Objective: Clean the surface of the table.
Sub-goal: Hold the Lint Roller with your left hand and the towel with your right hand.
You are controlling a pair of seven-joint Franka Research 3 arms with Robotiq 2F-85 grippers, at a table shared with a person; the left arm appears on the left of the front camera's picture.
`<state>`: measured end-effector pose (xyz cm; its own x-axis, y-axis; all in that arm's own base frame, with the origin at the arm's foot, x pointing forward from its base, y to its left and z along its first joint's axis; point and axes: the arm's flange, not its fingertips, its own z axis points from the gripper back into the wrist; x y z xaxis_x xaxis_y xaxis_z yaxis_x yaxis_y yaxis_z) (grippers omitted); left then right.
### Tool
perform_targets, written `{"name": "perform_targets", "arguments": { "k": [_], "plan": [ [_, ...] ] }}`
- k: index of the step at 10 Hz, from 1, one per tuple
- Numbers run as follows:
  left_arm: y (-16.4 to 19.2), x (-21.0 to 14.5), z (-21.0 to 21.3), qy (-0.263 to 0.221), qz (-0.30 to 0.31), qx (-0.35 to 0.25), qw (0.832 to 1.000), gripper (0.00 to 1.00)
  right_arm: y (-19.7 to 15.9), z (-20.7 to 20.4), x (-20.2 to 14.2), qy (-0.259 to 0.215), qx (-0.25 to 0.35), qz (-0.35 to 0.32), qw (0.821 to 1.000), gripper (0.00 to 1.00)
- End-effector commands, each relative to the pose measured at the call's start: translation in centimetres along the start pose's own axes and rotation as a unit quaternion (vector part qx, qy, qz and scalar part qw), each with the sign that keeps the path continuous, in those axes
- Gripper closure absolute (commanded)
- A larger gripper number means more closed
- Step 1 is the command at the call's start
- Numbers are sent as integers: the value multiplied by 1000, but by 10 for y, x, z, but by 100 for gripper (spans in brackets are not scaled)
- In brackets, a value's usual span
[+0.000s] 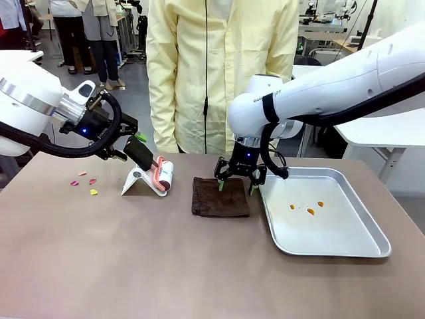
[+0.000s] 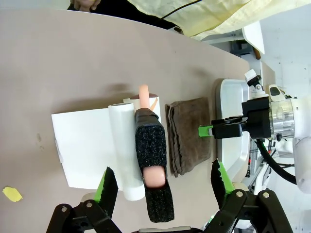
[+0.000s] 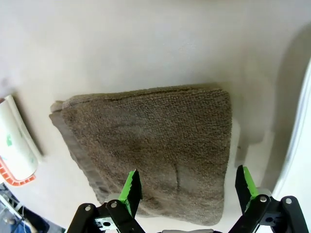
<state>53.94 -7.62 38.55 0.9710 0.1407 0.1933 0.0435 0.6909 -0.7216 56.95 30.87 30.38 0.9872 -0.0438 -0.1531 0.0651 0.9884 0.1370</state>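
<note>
Matte grey-brown rectangular table [image 1: 99, 266] fills the lower two-thirds of the front view; person in a pale yellow coat [image 1: 219, 66] stands at its far edge, top centre. Left gripper [image 1: 133, 147] sits upper left, tilted down toward a white lint roller [image 1: 163, 176] resting on a white folded stand [image 1: 136, 181]. In the left wrist view the left gripper [image 2: 163, 182] has its jaws spread wide; the roller's black foam-wrapped handle [image 2: 150, 145] lies between the green pads, not pinched; nothing gripped.

Right gripper [image 1: 236, 185] hangs at frame centre over a dark brown folded terry cloth [image 1: 219, 199]. In the right wrist view the right gripper [image 3: 187, 184] is fully spread, with one pad over the cloth [image 3: 155, 141] and the other over bare table beside it (contact with the cloth can't be told); nothing held.

Silver metal tray [image 1: 345, 226] lies centre right, just beside the cloth, with small orange bits [image 1: 310, 211] in it; small pink and yellow scraps [image 1: 85, 183] lie on the table at centre left, near the stand.
</note>
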Motion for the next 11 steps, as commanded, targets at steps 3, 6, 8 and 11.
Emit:
{"name": "perform_targets", "arguments": {
  "k": [3, 6, 8, 11],
  "plan": [
    [5, 3, -8, -2, -10, -16, 1000, 0, 4, -1, 5, 8, -17, 8, 1000, 0],
    [2, 3, -8, -12, -20, -20, 1000, 60, 7, 2, 3, 12, -14, 25, 1000, 100],
    [1, 3, -7, -16, -20, -23, 999, 64, 7, 1, 2, 12, -17, 31, 999, 100],
    [2, 4, -6, -17, -20, -23, 999, 100, 8, 0, 3, 16, -14, 34, 999, 100]
  ]
}}
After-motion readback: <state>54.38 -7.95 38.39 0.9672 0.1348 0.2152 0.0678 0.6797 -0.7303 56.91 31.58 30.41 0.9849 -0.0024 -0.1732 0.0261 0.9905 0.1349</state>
